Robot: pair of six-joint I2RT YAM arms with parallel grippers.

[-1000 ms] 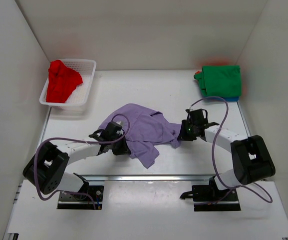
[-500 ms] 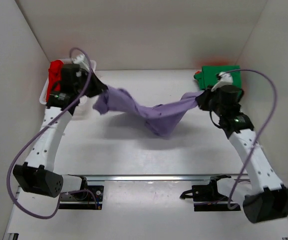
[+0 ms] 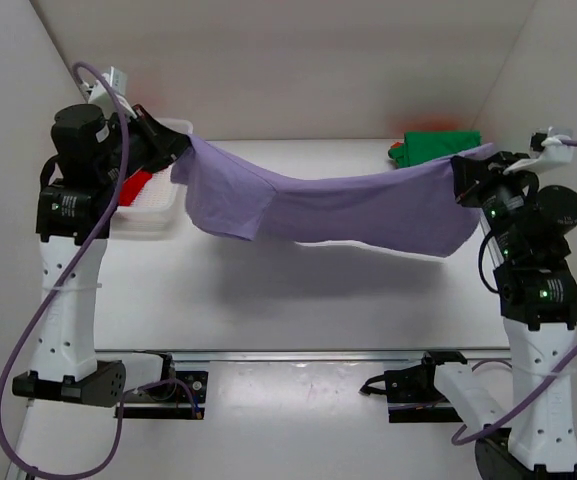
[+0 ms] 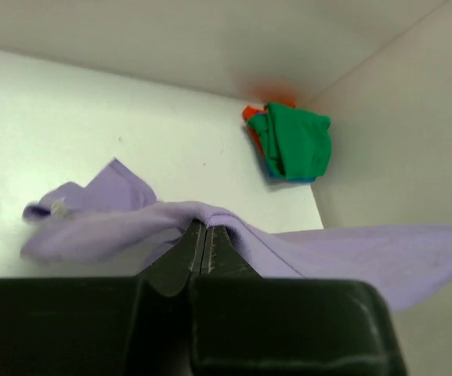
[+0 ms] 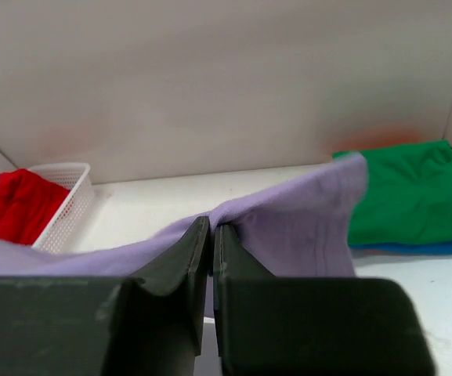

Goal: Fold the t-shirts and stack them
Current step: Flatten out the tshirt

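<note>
A lavender-purple t-shirt (image 3: pixel 328 208) hangs stretched in the air across the table between both arms. My left gripper (image 3: pixel 183 148) is shut on its left edge, up near the basket; in the left wrist view the cloth (image 4: pixel 320 254) drapes over the closed tips (image 4: pixel 204 225). My right gripper (image 3: pixel 460 165) is shut on the right edge; the right wrist view shows purple cloth (image 5: pixel 304 227) pinched at the tips (image 5: pixel 211 223). A red t-shirt (image 5: pixel 22 205) lies in the basket. A folded green t-shirt (image 3: pixel 436 146) tops a stack at the back right, with blue (image 5: pixel 410 248) and orange edges beneath.
The white mesh basket (image 3: pixel 158 205) stands at the back left, partly behind my left arm. White walls close in the table on the left, back and right. A metal rail (image 3: pixel 298 354) runs along the near edge between the arm bases.
Both arms have risen and spread apart, lifting the purple t-shirt off the table and pulling it from a bunched heap into a wide hanging sheet. The right gripper closed on the shirt.
</note>
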